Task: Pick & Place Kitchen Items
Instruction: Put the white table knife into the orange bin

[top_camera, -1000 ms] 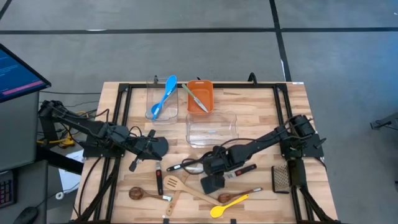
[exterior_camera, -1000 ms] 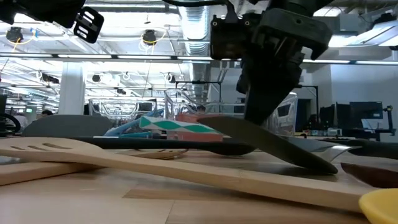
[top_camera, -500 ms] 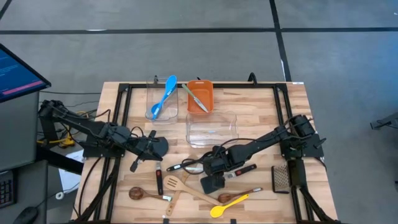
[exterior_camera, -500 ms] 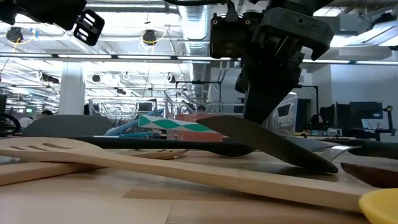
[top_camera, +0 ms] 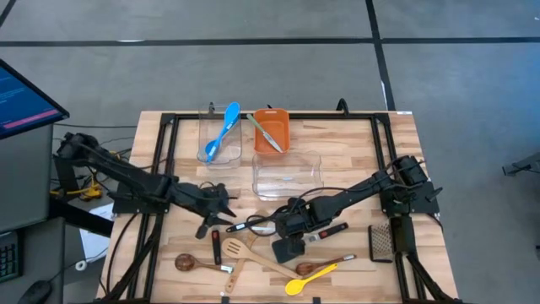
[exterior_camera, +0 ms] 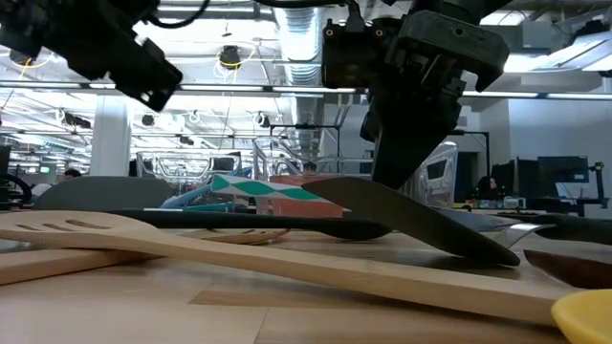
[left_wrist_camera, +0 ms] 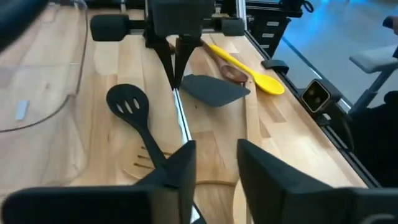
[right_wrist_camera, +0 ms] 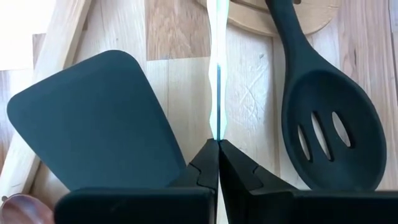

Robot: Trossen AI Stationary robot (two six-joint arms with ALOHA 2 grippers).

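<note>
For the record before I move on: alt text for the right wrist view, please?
The right tool, shut, pinches a thin pale-handled utensil that runs straight ahead over the wooden table. A black solid turner lies flat on one side of it, a black slotted spoon on the other.

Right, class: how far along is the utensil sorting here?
Done: a blue spoon lies in a clear tub. In hand: the right gripper is shut on a thin silver handle; the left gripper is open nearby. Left: yellow spoon, wooden spatula, black turner on the table.
</note>
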